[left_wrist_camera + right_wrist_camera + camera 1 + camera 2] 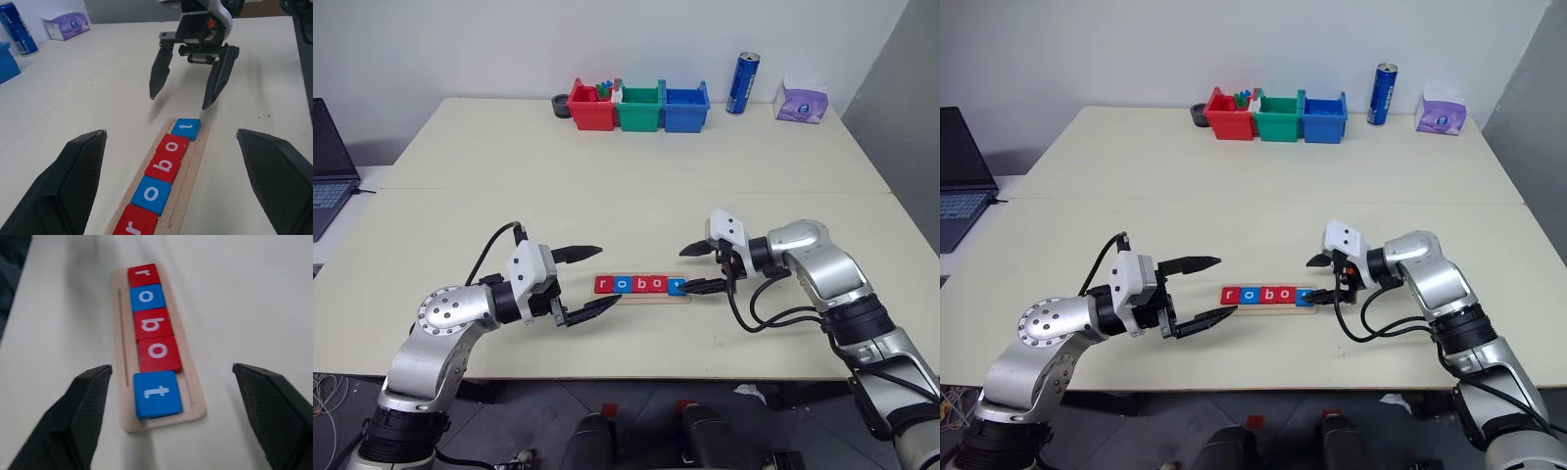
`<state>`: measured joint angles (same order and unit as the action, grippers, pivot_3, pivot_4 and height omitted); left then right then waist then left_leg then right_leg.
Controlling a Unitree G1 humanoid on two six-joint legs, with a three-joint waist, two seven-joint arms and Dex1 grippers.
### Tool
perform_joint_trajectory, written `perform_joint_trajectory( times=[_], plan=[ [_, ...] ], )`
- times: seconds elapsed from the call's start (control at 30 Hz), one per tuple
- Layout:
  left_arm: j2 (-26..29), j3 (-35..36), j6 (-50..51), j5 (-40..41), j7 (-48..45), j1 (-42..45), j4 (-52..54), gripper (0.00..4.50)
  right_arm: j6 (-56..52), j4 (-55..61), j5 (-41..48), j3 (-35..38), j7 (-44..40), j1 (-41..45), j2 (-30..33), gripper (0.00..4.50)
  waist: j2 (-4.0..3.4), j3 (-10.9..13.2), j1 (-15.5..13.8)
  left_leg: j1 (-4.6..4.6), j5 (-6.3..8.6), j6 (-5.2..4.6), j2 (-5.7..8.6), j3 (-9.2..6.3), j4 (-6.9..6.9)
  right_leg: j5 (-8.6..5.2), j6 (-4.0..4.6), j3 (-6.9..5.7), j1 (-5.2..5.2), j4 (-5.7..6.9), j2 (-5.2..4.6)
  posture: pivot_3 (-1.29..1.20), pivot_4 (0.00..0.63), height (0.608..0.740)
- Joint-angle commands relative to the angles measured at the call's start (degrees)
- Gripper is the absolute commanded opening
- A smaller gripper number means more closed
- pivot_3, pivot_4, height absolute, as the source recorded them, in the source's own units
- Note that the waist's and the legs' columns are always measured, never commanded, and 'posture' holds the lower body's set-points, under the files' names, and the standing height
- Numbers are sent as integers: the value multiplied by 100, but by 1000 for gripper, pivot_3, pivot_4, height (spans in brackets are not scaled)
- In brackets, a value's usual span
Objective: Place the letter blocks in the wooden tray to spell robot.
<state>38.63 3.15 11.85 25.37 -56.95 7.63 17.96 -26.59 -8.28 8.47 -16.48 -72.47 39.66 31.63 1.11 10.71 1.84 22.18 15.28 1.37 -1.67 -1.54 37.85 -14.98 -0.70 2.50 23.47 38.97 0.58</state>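
With all five blocks spelling robot in the tray at frame centre, both grippers gape empty, the t left to straighten

A: Five flat square letter tiles in a row: red r, blue o, red b, red o, blue t. White lowercase lettering on all. Long pale light-wood tray under them.

B: Matte black on both pairs of fingers, left gripper and right gripper. White housings, silver arms.

A: Background: cream tabletop; red, green, blue plastic bins; blue can; purple tissue pack.
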Motion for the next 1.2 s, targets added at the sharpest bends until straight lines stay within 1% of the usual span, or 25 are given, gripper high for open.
perform_joint_trajectory(
  times=[0.03, 0.1, 0.27, 0.3, 0.43, 0.8, 1.2],
  plan=[
    [19, 31, -90, 29, -13, -20, 234, 4500, -27, 518, 206, 109, -82, -219, 151, 2900, 0, 0, -3, 0, 0, 0, 0, 0, 0, -1, -1, 0, 0, 0, 0, 0, 150, 740],
    [25, 26, -80, 28, -12, -34, 244, 4500, -28, 727, 217, 60, -56, -426, 200, 2172, 0, 0, -4, 1, 0, 0, -1, 1, 0, -10, -16, 1, 0, 0, -1, 0, 150, 740],
    [20, -6, -60, 27, -11, -53, 274, 4500, -114, 1176, 149, -80, 207, -792, 131, 291, 0, 0, -4, 1, 0, 0, 0, 1, 1, -11, -19, 1, 0, 0, -2, 0, 150, 740],
    [15, -15, -61, 24, -10, -45, 268, 4500, -106, 1220, 111, -112, 280, -829, 105, 40, 0, 0, -1, 1, 0, 0, 0, 2, 1, -12, -21, 2, 0, 0, -2, 0, 150, 740],
    [17, -28, -65, 26, -12, -13, 236, 4500, -106, 1297, 56, -182, 453, -919, 63, 40, 0, 0, -3, 0, 0, 0, 0, 1, 1, -13, -22, 1, 0, 0, 1, 0, 150, 740],
    [23, -46, -40, 32, -13, -46, 277, 4500, 111, 1056, -124, -272, 917, -929, -81, 40, 0, 0, -4, 0, 0, 0, 1, 1, 1, -13, -22, 2, 0, 0, 1, 0, 150, 740],
    [6, -70, -15, 28, 5, -64, 323, 4500, 609, 644, -400, -285, 1126, -797, -169, 40, 0, 0, -4, 0, 0, 0, 1, 2, 2, -12, -21, 2, 0, 0, 1, 0, 150, 740]
  ],
)
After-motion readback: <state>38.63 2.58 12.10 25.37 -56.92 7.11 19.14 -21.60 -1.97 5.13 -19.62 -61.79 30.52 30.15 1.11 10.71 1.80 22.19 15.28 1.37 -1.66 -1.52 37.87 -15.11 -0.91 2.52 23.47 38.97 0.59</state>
